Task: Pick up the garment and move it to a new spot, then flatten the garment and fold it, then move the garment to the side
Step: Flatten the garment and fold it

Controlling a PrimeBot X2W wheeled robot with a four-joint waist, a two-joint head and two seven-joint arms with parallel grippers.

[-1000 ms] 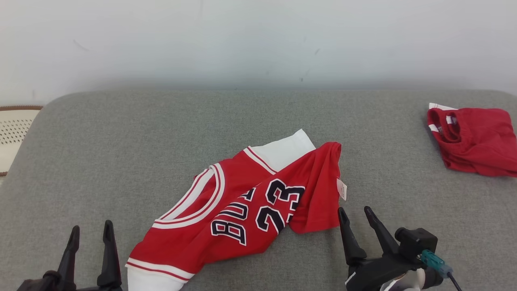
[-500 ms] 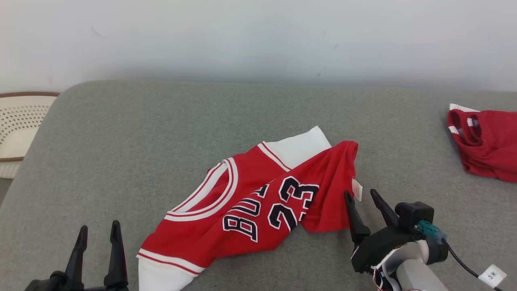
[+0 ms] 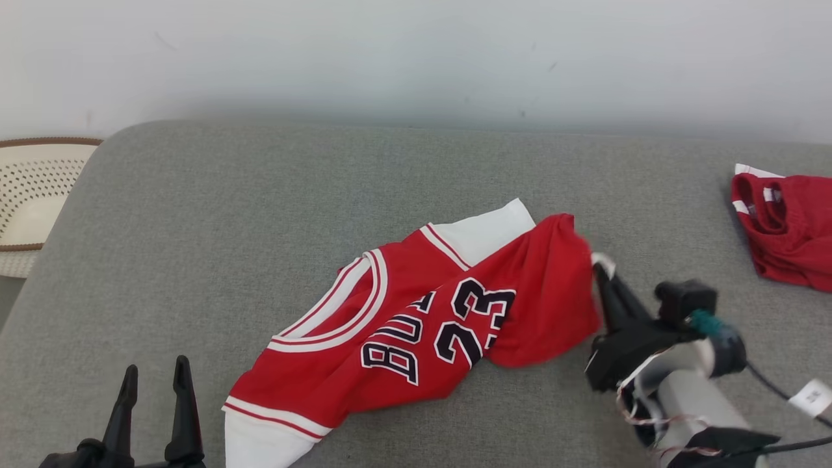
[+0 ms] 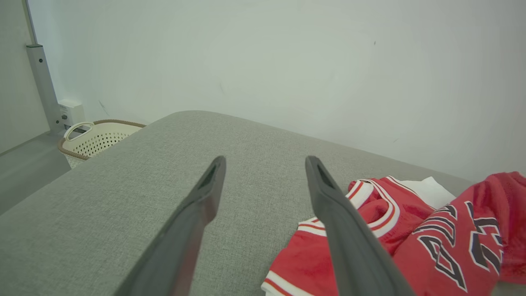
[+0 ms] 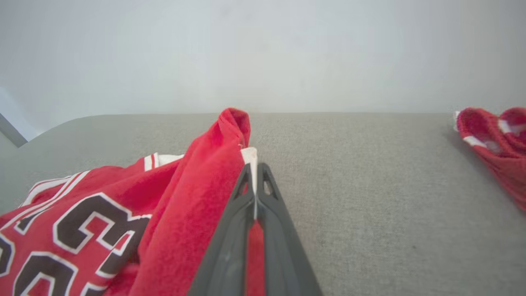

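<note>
You are working in a plain indoor room that is looking more like a home laundry corner than a workshop. A grey fabric-covered pad (image 3: 416,169) is stretching out before you and running up to a bare white wall (image 3: 416,52). A cream perforated laundry basket (image 3: 39,175) is standing on the floor by the pad's left end. A red jersey (image 3: 403,312) and a second red garment (image 3: 790,227) are lying on the cloth.

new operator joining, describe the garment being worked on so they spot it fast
On the wide grey cushion, look near the middle. The jersey lies crumpled there, its edge pinched by the fingers of the right gripper. Unlike the bundled red garment at far right, it shows a black 23 and lettering.
</note>
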